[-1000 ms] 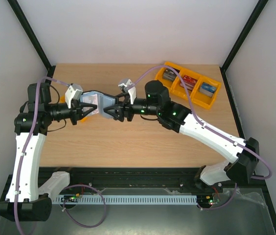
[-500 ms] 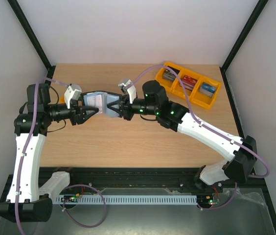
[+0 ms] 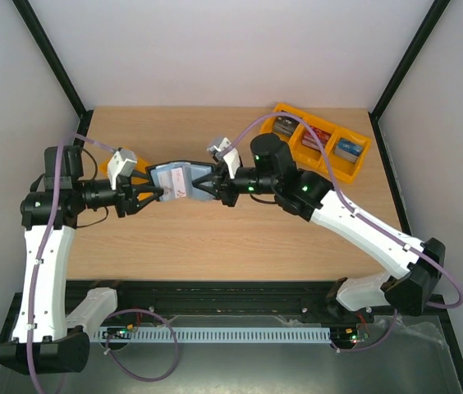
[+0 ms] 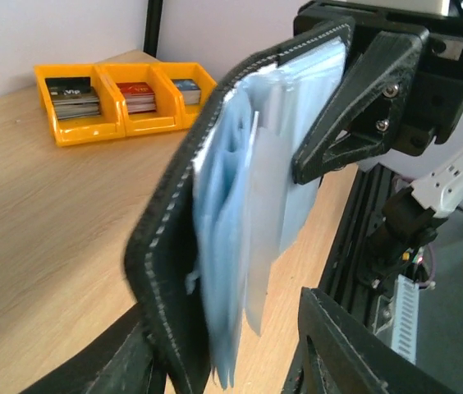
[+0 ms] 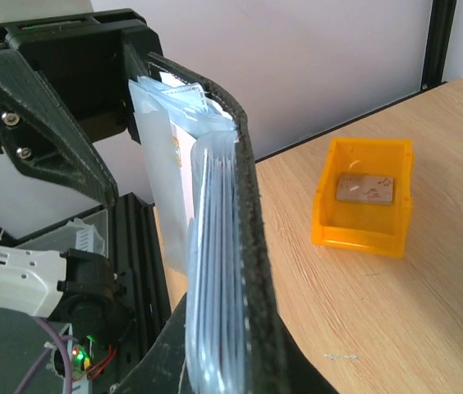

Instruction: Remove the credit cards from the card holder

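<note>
Left wrist view: right gripper (image 3: 201, 185) pinches a floppy black stitched card holder (image 4: 170, 246), left gripper (image 4: 231, 349) spread around its near edge; thin pale credit cards (image 3: 176, 179) in slick sleeves likely need edge-pinching.

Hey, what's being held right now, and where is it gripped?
The right gripper clamps the card holder by the end facing it; the left gripper straddles the other end, jaws apart.

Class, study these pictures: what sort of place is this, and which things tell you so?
Most likely a robotics lab workcell. A left arm and a right arm are mounted at the edge of a wooden table, plain walls and black frame posts enclose it, and a yellow tray holds sorted cards.
</note>
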Controlling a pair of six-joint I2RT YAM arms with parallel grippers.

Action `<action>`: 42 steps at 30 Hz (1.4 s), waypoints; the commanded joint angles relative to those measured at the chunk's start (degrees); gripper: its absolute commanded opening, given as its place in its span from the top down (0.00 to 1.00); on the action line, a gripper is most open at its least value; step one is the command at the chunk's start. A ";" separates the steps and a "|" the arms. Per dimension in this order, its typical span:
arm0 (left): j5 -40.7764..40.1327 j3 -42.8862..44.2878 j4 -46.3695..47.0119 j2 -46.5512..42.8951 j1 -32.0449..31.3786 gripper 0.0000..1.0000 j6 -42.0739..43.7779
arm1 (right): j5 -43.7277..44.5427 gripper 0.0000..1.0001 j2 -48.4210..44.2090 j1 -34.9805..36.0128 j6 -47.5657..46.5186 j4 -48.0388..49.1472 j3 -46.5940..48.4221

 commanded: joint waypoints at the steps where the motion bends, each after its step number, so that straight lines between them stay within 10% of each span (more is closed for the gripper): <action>1: 1.57 1.49 -2.81 -0.96 1.02 0.58 3.79 | -2.59 0.98 -3.55 -0.34 -4.02 -1.19 1.52; 16: -3.18 -3.63 4.40 -2.03 1.74 0.66 -3.52 | -8.59 0.98 -3.44 -0.34 -4.24 0.88 0.59; 28: 5.96 -3.75 3.97 -1.37 1.69 0.45 -2.96 | -9.12 0.98 -2.64 -0.34 -3.00 2.74 0.13; 34: 12.21 -5.88 6.32 -1.40 1.40 0.42 -6.53 | -6.01 0.98 2.70 -0.34 12.68 9.16 2.67; 38: 7.69 -9.91 16.65 -1.54 -0.23 0.56 -19.37 | -7.81 0.98 9.13 -0.17 22.24 9.05 7.62; 42: 3.14 -14.12 21.13 -2.02 -0.93 0.97 -23.75 | -5.28 0.98 11.32 -0.17 23.56 7.27 10.71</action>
